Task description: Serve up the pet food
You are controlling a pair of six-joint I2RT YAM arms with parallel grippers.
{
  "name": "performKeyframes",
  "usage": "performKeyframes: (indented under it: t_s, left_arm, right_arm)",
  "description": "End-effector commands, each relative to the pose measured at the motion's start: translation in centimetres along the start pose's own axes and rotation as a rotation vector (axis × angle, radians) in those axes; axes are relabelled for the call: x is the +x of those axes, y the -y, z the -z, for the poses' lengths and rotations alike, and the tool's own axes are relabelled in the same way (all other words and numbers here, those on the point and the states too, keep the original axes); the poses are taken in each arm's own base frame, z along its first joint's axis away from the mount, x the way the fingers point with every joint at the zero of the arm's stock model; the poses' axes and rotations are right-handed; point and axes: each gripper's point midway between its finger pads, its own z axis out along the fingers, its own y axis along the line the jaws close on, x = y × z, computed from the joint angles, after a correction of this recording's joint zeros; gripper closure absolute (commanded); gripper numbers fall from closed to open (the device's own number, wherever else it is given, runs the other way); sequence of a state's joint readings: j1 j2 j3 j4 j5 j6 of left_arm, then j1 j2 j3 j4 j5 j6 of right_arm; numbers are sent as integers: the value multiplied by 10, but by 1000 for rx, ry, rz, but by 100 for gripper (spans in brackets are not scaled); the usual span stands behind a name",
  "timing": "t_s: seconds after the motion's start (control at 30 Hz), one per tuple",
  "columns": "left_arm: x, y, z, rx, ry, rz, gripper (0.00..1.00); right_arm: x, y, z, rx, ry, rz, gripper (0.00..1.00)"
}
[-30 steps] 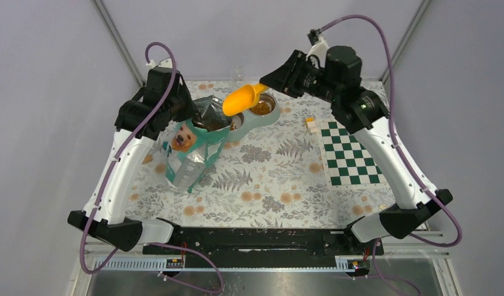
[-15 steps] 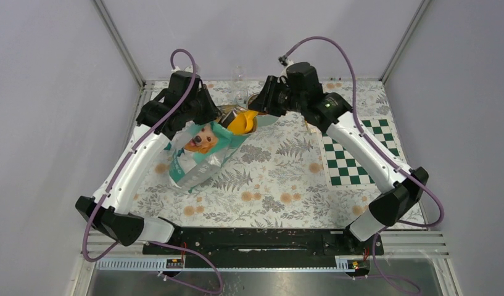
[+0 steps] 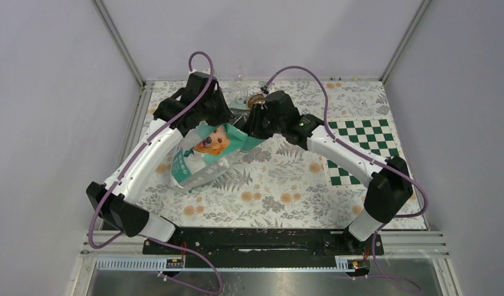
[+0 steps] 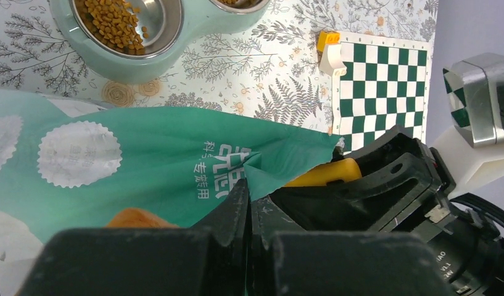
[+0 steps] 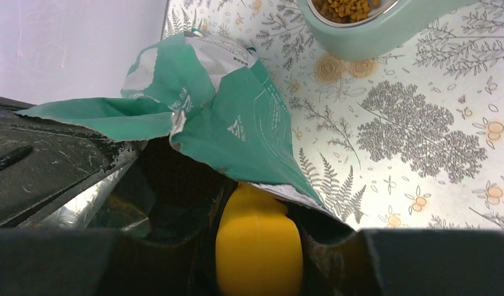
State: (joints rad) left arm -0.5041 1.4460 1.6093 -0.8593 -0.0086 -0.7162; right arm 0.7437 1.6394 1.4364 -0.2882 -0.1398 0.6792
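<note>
Lilac walls stand around a bench (image 3: 268, 191) covered in a cloth with flowers and ferns on it. We see a teal and white bag (image 3: 206, 157) with a dog picture (image 3: 213, 140) on it. It leans over a little to the left of the middle, toward the far edge of the bench.

We see the left gripper (image 4: 249, 205) at the top of the bag. Its two fingers are pressed tight together, and a fold of the bag's rim is pinched between them.

We see the right gripper (image 5: 261, 271) just beside it, at the bag's open mouth. Its fingers are partly open and squeeze the handle of an orange scoop (image 5: 256, 222). The front of the scoop goes down into the dark mouth of the bag. We cannot tell what is in the scoop.

We find the pet food (image 4: 113, 24), little brown bits, lying in a shiny steel bowl. That bowl sits in a mint green double feeder (image 4: 144, 61) by the far edge of the bench, just past the bag. The feeder's other bowl shows only at its edge.

We see a green and white checkered mat (image 3: 366, 132) on the right side of the bench. A small yellow and white block (image 4: 328, 50) sits at its corner.
</note>
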Motion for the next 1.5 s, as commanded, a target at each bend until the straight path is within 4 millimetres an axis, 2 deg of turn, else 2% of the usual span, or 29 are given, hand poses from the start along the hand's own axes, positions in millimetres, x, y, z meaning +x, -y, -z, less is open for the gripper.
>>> performKeyframes:
  t_s: [0.0, 0.13, 0.3, 0.53, 0.67, 0.93, 1.17, 1.47]
  left_arm:
    - [-22, 8, 1, 27, 79, 14, 100]
    - [-23, 9, 2, 28, 83, 19, 100]
    - [-25, 10, 5, 31, 91, 24, 100]
    - [-27, 6, 11, 17, 112, 18, 100]
    - [-30, 3, 15, -1, 130, 6, 100]
    - [-39, -8, 25, -57, 175, -46, 100]
    - [-42, -22, 35, -108, 204, -106, 100]
    - [-50, -30, 51, -126, 245, -121, 100]
  right_arm:
    - [6, -10, -20, -88, 21, -51, 100]
    - [19, -14, -32, -148, -22, -139, 100]
    - [21, -33, -39, -276, -49, -233, 100]
    - [5, -50, -31, -453, -65, -406, 100]
    - [-9, -55, -18, -523, -44, -448, 100]
    - [-38, -47, 19, -589, 50, -489, 100]
    - [-63, -28, 51, -595, 154, -503, 100]
    - [-82, -8, 75, -594, 231, -507, 100]
